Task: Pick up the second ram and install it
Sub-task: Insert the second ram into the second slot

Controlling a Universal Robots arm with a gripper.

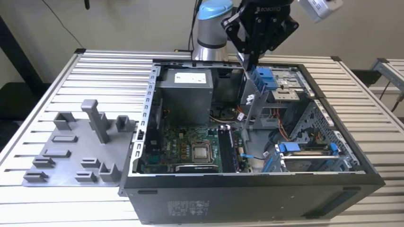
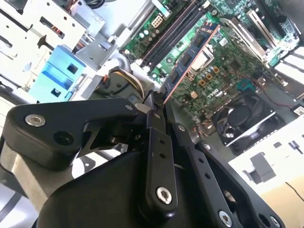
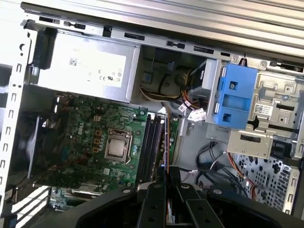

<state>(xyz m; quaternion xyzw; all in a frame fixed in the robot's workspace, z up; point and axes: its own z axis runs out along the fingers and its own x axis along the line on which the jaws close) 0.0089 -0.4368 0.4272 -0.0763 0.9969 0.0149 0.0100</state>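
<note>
The gripper (image 1: 247, 53) hangs over the open case (image 1: 252, 194), above its back half in the exterior view, with its jaws pinched narrow on one end of the ram (image 2: 190, 61). In the second wrist view the fingertips (image 2: 151, 110) meet on the strip's near end, and the blue board with its row of dark chips reaches away from them over the motherboard (image 2: 232, 66). In the first wrist view the ram (image 3: 166, 142) shows edge-on as a thin line running out from the gripper (image 3: 166, 173), lined up along the dark slots (image 3: 152, 142) just beside the silver processor (image 3: 118, 148). It looks held in the air, apart from the slots. The power supply (image 3: 85, 66) sits at the case's far wall and a blue bracket (image 3: 235, 99) near the drive bays. On the exterior view's left the grey tray (image 1: 63, 151) lies on the slatted table (image 1: 94, 71), beside the case
</note>
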